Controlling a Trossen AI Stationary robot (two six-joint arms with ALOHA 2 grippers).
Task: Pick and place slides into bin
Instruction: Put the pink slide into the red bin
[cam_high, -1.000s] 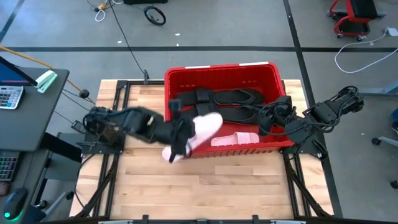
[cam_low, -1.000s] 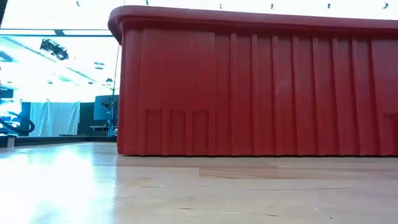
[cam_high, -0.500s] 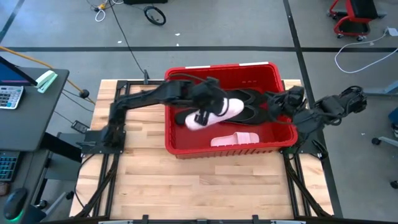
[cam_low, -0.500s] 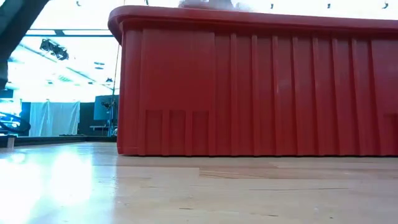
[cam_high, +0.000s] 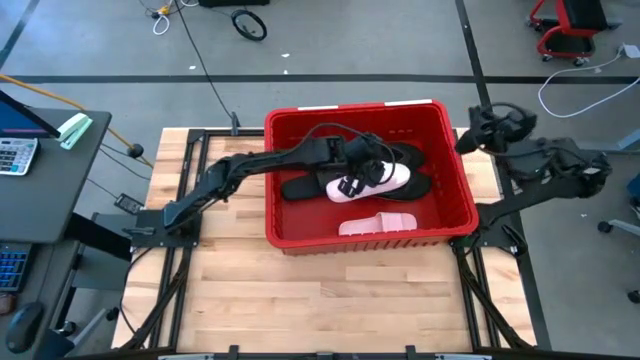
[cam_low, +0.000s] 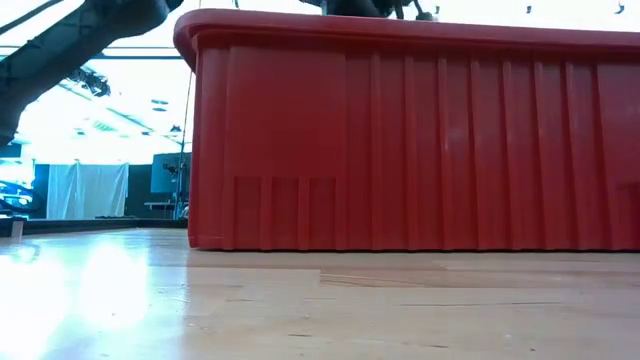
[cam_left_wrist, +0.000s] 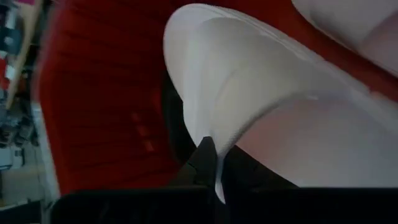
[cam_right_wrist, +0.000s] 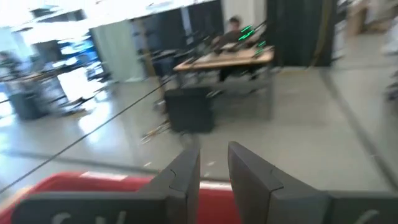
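The red bin (cam_high: 269, 180) stands on the far middle of the wooden table; in the low view its ribbed wall (cam_low: 400, 140) fills the picture. My left gripper (cam_high: 357, 184) reaches over the bin, shut on a pale pink slide (cam_high: 387, 178) above the black slides (cam_high: 300, 186). A second pink slide (cam_high: 378, 223) lies on the bin's floor by the near wall. My right gripper (cam_high: 467, 138) is outside the bin past its far right corner, empty, with a narrow gap between its fingers (cam_right_wrist: 186, 171). My left gripper holds the pale pink slide by the edge of its wide band (cam_left_wrist: 214, 134); both dark fingertips show, one on each side of that edge. The slide lies roughly level over the black slides in the bin's middle; I cannot tell whether it rests on them.
The table's near half (cam_high: 320, 290) is bare wood. A desk with a calculator (cam_high: 15, 155) stands off the table's left. A person sits at a far table in the room (cam_right_wrist: 235, 28).
My left gripper has carried the pink slide from over the bin's near left corner, down and toward the table's far right, to the bin's middle. My right gripper has risen out of the bin and gone toward the table's far right corner.
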